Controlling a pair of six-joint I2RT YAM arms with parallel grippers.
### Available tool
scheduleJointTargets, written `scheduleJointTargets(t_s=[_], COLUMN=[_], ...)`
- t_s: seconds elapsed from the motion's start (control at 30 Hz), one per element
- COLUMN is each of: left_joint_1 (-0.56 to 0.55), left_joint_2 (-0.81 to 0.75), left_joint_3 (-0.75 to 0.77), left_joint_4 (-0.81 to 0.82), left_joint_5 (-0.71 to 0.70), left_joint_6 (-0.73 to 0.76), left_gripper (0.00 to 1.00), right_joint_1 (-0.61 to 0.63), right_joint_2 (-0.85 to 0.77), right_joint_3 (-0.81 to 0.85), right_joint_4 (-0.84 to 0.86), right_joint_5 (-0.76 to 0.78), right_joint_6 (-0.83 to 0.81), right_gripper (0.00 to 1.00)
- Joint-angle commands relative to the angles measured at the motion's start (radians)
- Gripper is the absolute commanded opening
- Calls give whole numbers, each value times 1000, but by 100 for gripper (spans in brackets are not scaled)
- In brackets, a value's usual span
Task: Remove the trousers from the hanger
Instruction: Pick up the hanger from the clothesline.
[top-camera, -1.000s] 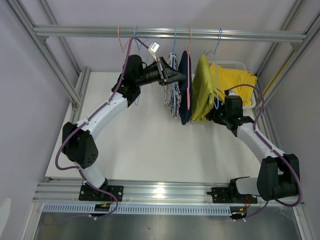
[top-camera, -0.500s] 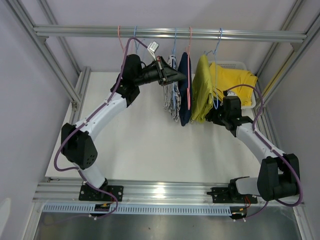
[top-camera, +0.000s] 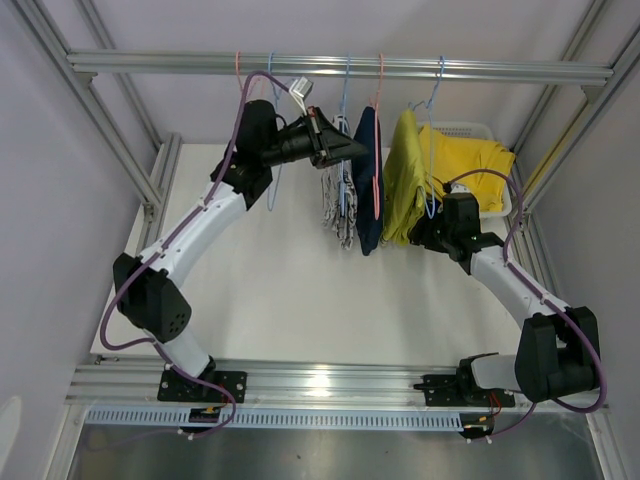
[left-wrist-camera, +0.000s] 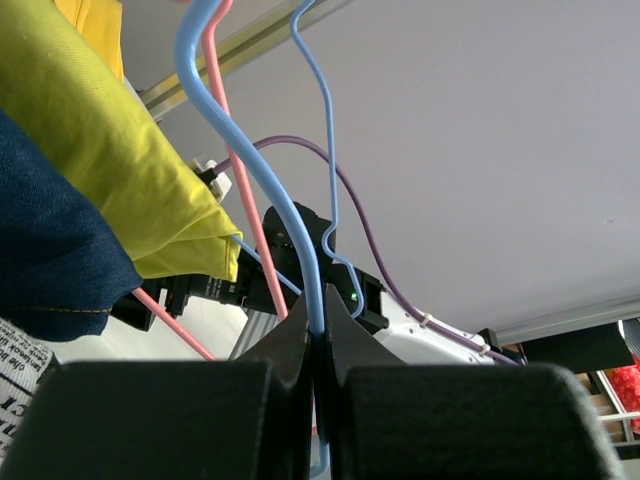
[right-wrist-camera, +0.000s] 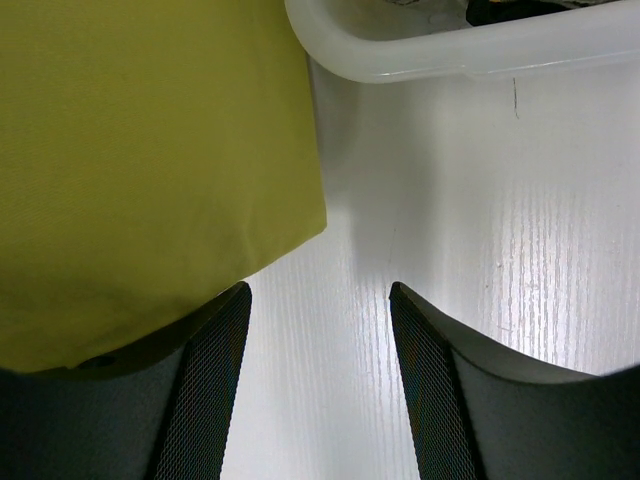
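Three trousers hang from the top rail (top-camera: 480, 70): black-and-white print (top-camera: 336, 205), dark navy (top-camera: 368, 185) on a pink hanger (top-camera: 378, 120), and mustard-olive (top-camera: 401, 180). My left gripper (top-camera: 350, 150) is shut on the blue hanger (left-wrist-camera: 250, 170) that carries the print pair, the wire pinched between its fingertips (left-wrist-camera: 296, 345). My right gripper (right-wrist-camera: 320, 300) stands open low beside the olive trousers (right-wrist-camera: 150, 150), whose hem drapes over its left finger. Nothing sits between its fingers. Yellow trousers (top-camera: 470, 158) lie in the white basket (top-camera: 505, 200).
Bare pink (top-camera: 240, 80) and blue (top-camera: 272, 85) hangers hang on the rail behind my left arm. The basket's rim (right-wrist-camera: 450, 55) lies just beyond my right gripper. Aluminium frame posts (top-camera: 150, 190) border the white table (top-camera: 290, 290) on both sides.
My left gripper has shut on the blue hanger and lifted a little up and left with it; the print trousers shifted along. The right arm barely moved.
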Motion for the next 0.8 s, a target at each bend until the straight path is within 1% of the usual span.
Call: scheduleJointTargets(t_s=[0.0,0.3,0.47,0.57,0.67,0.77], left_joint_1=[15,38,44,44,43,40], left_joint_2=[-80,-2,-17,-55,-115,-181], left_joint_3=[115,253,266,228,151,97], left_joint_4=[102,45,13,-13,-24,-71], left_joint_5=[11,23,24,23,6,-25], left_joint_6=[61,75,98,113,113,153], left_gripper=[1,1,1,1,1,1], right_joint_1=[9,13,19,19,21,32], right_joint_2=[4,16,1,-15,2,7], right_joint_3=[24,27,32,21,23,27], right_joint_4=[4,3,-4,3,3,0], right_joint_5=[15,48,50,70,70,79], right_joint_6=[-16,-22,-27,-27,-25,-28], right_gripper=[63,63,63,63,63,63])
